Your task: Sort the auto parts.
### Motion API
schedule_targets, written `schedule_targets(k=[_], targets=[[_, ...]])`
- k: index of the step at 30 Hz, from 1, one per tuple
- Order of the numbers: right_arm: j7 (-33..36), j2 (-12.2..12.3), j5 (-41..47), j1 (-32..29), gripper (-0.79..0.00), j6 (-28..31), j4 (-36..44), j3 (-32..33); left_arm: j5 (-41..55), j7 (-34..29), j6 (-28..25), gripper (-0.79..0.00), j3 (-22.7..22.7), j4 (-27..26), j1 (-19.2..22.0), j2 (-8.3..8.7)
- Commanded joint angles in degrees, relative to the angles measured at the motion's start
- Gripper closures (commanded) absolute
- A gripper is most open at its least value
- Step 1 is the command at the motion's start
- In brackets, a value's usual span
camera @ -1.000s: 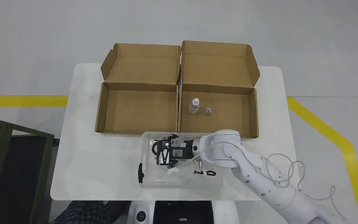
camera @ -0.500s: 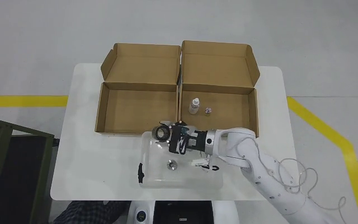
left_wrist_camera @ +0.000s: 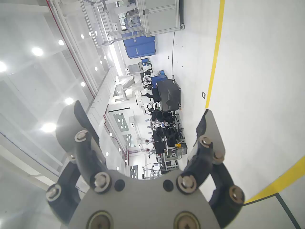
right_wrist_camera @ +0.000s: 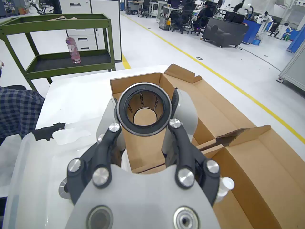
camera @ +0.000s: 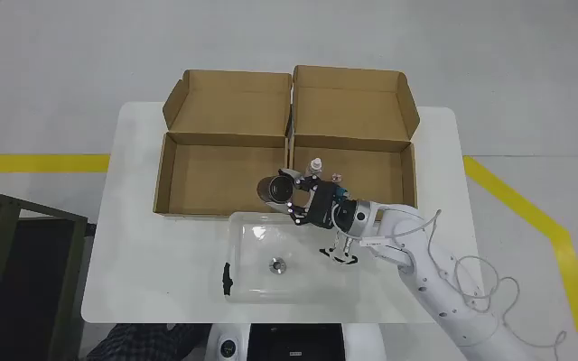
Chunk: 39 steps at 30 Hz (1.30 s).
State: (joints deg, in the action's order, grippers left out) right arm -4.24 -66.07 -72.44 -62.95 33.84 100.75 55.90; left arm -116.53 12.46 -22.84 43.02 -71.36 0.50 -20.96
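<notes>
right gripper (camera: 276, 189) has lifted the bearing (right_wrist_camera: 144, 130) from tray (camera: 242, 263) toward the boxes (camera: 221, 178).

At table's (camera: 135, 226) back, side by side: left box (camera: 221, 176), right box (camera: 379, 176). In right box: bottle (camera: 314, 168), small part (camera: 336, 178) beside it. Before both: tray (camera: 244, 271), disc (camera: 278, 265) inside. Over left box's near-right corner: bearing (camera: 274, 189).
</notes>
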Motion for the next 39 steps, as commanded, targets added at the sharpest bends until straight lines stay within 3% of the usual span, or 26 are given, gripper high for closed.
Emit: schedule_targets(k=[1, 10, 18, 30, 39], targets=[[-0.92, 0.06, -0.26, -0.45, 0.0, -0.18, 0.22, 0.61, 0.0, 0.0, 0.0, -0.785, 0.0, 0.0, 0.0, 0.0], [-2.24, 0.11, -0.68, -1.2, 0.0, 0.18, 0.55, 1.98, 0.0, 0.0, 0.0, -0.785, 0.0, 0.0, 0.0, 0.0], [1.06, -0.73, -0.63, 1.92, 0.0, 1.32, -1.51, -0.76, 0.0, 0.0, 0.0, -0.785, 0.0, 0.0, 0.0, 0.0], [8.63, -4.07, -1.42, 12.08, 0.0, -1.4, -9.46, -9.08, 0.0, 0.0, 0.0, -0.785, 0.0, 0.0, 0.0, 0.0], [15.98, -7.43, -0.09, 18.53, 0.0, -8.66, -16.52, -14.08, 0.0, 0.0, 0.0, -0.785, 0.0, 0.0, 0.0, 0.0]])
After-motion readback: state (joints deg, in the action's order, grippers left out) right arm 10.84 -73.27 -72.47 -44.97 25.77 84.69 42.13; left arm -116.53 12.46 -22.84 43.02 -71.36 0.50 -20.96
